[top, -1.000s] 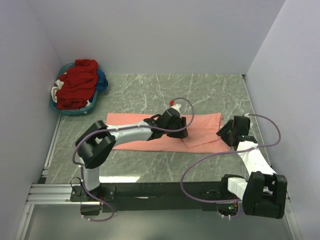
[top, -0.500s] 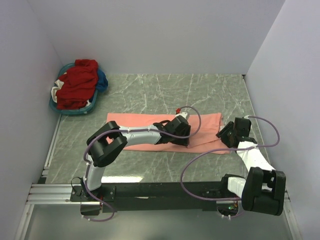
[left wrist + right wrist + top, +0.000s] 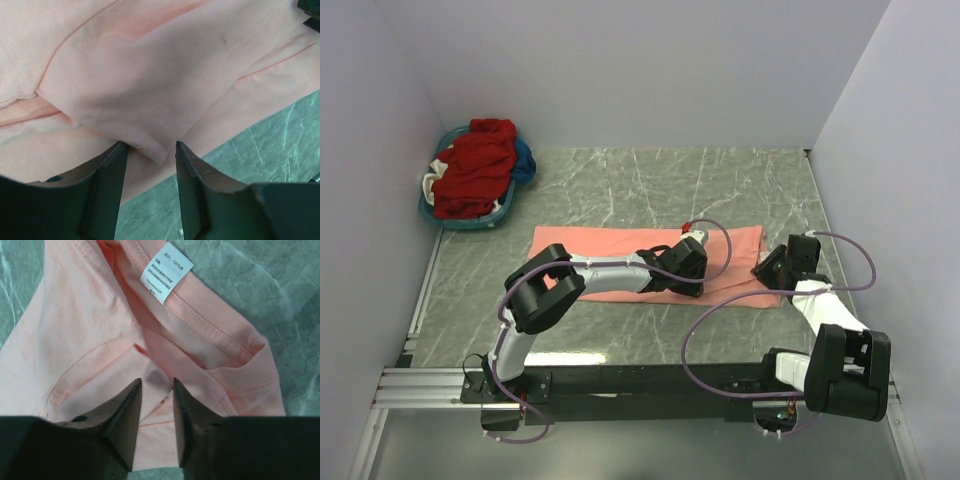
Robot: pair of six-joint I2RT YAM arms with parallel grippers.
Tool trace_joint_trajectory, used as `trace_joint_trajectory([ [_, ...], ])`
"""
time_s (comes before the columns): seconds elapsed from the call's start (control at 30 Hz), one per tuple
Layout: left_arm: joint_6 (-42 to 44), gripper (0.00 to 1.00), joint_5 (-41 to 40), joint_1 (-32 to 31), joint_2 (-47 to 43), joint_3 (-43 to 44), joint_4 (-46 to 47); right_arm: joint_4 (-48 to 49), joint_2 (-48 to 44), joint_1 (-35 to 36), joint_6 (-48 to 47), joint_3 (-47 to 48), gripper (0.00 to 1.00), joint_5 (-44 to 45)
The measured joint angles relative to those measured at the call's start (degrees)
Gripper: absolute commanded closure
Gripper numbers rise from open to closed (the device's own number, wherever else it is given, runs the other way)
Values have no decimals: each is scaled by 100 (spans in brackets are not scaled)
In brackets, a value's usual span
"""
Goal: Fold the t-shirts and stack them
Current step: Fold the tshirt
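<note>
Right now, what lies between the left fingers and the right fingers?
Only pink cloth. The top view shows the shirt spanning the whole stretch from the left fingers to the right fingers, with no other object on it.

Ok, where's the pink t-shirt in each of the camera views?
Top external: pink t-shirt lies folded into a long strip at the picture's centre.
Left wrist: it fills nearly the whole frame.
Right wrist: it covers left and centre, white label at top.
Shared landmark: green marble table edging the shirt in all three.
</note>
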Motion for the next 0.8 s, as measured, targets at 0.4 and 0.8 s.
trace_joint_trajectory([
  [0.4, -50, 89, -52, -15, 7, 4, 0, 26, 0, 0, -22, 0, 93, -90],
  [0.8, -195, 99, -166, -15, -402, -164, -17, -260, -793, 0, -96, -31, 100, -229],
])
